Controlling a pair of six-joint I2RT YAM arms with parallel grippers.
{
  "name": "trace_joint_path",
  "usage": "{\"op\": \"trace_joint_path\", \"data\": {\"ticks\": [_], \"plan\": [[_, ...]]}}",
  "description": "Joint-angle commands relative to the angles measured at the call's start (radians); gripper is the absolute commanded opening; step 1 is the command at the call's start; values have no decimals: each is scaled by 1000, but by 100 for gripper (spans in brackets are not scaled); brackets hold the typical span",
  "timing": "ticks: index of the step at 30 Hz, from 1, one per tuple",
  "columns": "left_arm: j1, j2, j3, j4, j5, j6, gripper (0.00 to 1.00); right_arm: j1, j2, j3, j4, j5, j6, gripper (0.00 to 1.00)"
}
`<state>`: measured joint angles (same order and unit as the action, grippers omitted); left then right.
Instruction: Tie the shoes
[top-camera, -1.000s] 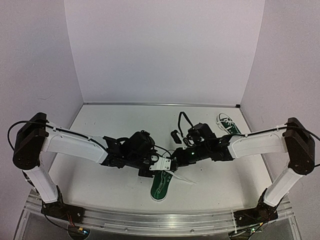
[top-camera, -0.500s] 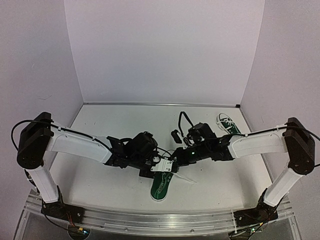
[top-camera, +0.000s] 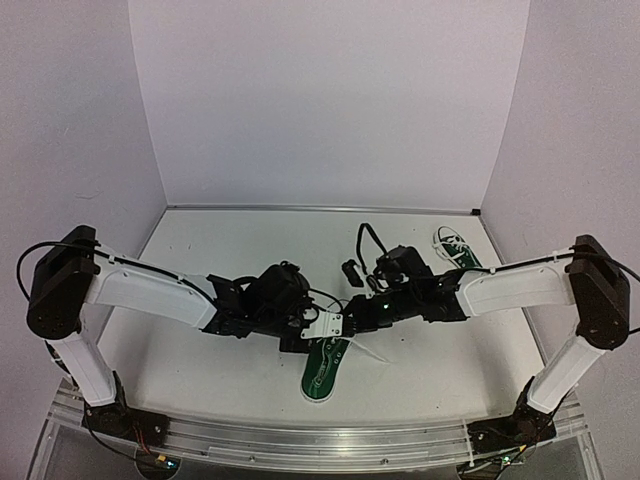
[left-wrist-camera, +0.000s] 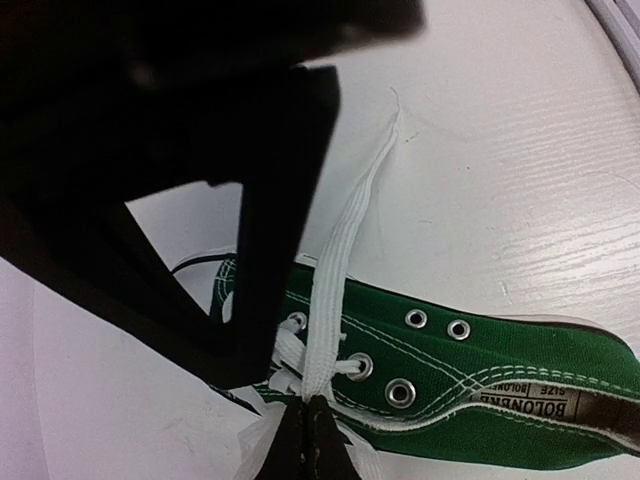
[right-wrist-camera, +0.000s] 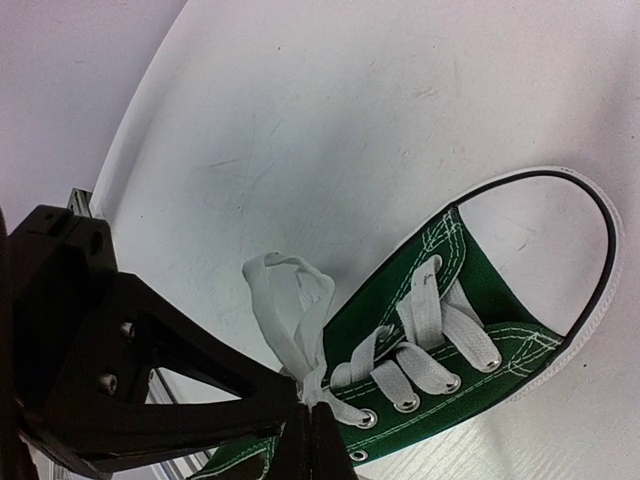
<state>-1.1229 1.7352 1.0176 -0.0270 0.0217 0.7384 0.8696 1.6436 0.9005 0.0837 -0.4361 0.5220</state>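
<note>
One green shoe (top-camera: 323, 370) lies near the table's front middle, with its white toe cap (right-wrist-camera: 560, 260) pointing away from the arms. My left gripper (left-wrist-camera: 308, 402) is shut on one white lace (left-wrist-camera: 345, 240), whose free end lies loose out across the table. My right gripper (right-wrist-camera: 312, 412) is shut on a looped bunch of lace (right-wrist-camera: 290, 300) right by the top eyelets. Both grippers meet tip to tip over the shoe's tongue, the left gripper (top-camera: 322, 328) just left of the right gripper (top-camera: 352, 318). The other shoe (top-camera: 455, 247) lies at the back right.
A small black part of the right arm shows behind the grippers. Pale walls close in the table at the back and on both sides. An aluminium rail (top-camera: 300, 440) runs along the front edge by the arm bases.
My left jaws have closed the last bit onto the lace. The left gripper shifted slightly over the shoe. The right arm has stayed still.
</note>
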Motion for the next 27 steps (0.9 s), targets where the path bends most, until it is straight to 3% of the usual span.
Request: {"op": "trace_joint_path", "data": {"ticks": [1, 27], "plan": [[0, -53, -16, 106, -12, -60, 0, 2, 2, -1, 41, -3, 2, 0], [9, 45, -44, 193, -60, -155, 0, 3, -2, 0, 54, -10, 21, 0]]}}
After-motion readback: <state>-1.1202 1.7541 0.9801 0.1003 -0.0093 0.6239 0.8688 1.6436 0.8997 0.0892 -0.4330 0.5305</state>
